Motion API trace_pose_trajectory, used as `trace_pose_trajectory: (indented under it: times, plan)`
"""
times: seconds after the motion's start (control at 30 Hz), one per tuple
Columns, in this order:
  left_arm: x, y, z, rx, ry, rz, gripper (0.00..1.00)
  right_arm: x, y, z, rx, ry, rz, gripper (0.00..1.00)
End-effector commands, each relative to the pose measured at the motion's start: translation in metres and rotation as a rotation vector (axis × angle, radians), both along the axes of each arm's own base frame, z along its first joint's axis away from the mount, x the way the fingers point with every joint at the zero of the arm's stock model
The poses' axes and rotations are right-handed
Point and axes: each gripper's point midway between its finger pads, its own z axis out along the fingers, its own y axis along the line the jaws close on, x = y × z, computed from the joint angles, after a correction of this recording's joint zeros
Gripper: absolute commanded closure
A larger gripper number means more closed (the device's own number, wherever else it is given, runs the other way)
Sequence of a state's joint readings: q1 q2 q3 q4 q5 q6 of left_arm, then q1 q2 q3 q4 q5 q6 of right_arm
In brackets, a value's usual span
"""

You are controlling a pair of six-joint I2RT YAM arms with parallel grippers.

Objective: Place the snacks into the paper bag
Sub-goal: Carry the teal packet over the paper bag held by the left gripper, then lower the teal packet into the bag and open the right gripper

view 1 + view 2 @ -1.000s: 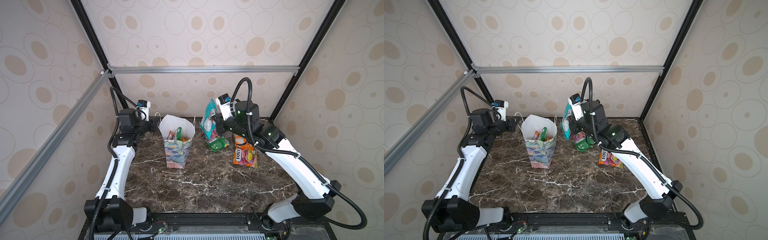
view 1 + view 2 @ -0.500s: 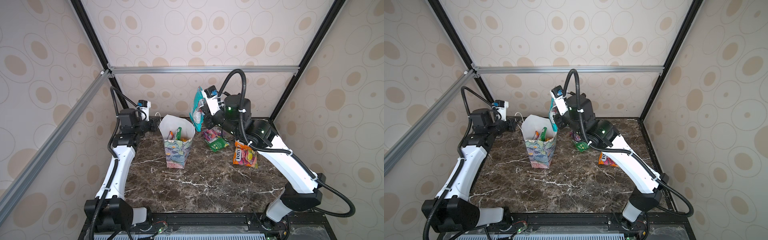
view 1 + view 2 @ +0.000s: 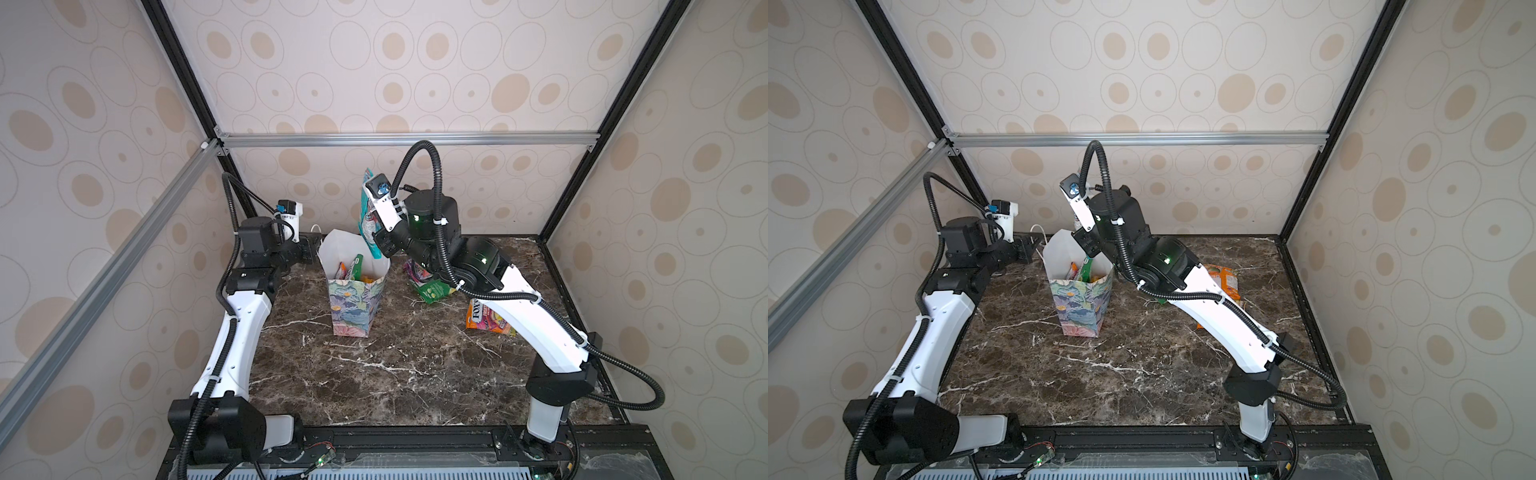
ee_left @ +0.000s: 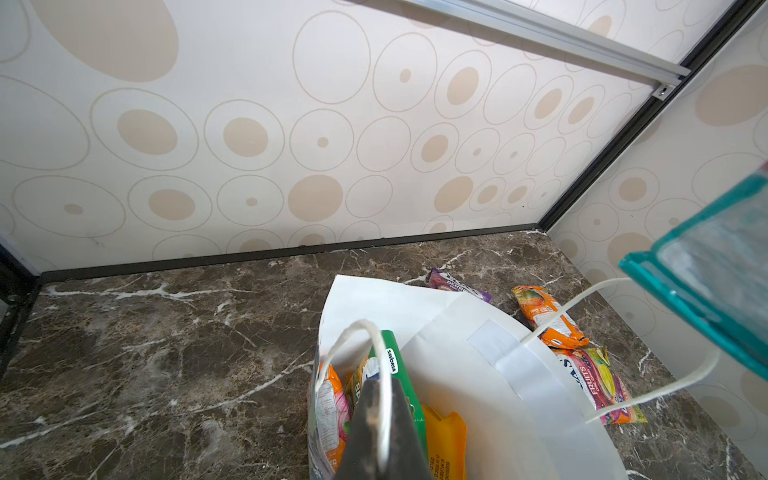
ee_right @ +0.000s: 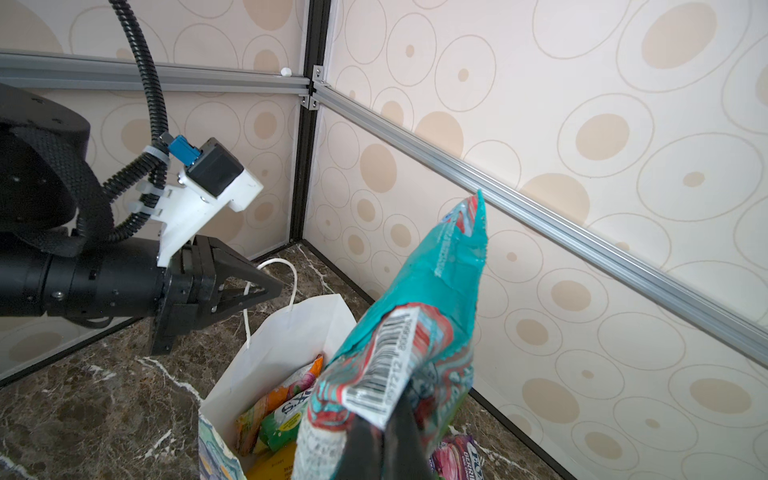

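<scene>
The paper bag [image 3: 353, 305] [image 3: 1081, 309] stands upright and open, with green, orange and yellow snacks [image 3: 352, 269] [image 4: 397, 370] inside. My left gripper [image 3: 309, 251] [image 4: 384, 399] [image 5: 266, 291] is shut on the bag's white cord handle [image 4: 374, 332] at the left rim. My right gripper [image 3: 380, 245] [image 5: 386, 428] is shut on a teal snack packet [image 3: 368, 216] [image 5: 419, 316], which hangs above the bag's open mouth. A purple packet [image 3: 417, 272], a green packet [image 3: 434, 291] and an orange FOX'S packet [image 3: 484, 320] lie on the table to the right of the bag.
The marble table [image 3: 395, 365] is closed in by papered walls with black posts and aluminium rails [image 3: 407, 139]. Another orange packet [image 4: 548, 318] lies near the back right. The right arm's forearm [image 3: 536, 328] hangs over the packets on the table.
My right gripper has carried the teal packet leftward, from over the loose packets to above the bag's mouth. The left arm and the bag have stayed put.
</scene>
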State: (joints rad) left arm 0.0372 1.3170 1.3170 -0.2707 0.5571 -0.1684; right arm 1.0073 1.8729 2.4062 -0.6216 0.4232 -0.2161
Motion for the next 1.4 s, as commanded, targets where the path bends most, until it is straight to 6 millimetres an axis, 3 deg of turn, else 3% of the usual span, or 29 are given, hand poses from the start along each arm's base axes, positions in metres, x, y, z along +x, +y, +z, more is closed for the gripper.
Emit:
trace_pose_trajectory:
  times: [0.0,0.43,0.67,1.37]
  plan:
    - [-0.006,-0.004,0.03,0.007,-0.093,-0.015,1.0,0.002,0.0,0.011,-0.001,-0.047,-0.046,1.0]
    - [-0.007,-0.004,0.03,0.011,-0.093,-0.017,1.0,0.016,0.026,-0.044,-0.104,0.011,-0.115,1.0]
    - [-0.008,-0.004,0.031,0.013,-0.095,-0.014,1.0,0.029,0.028,-0.073,-0.156,0.036,-0.188,1.0]
    - [-0.007,-0.003,0.03,0.017,-0.092,-0.012,1.0,0.054,0.035,-0.113,-0.219,0.009,-0.324,1.0]
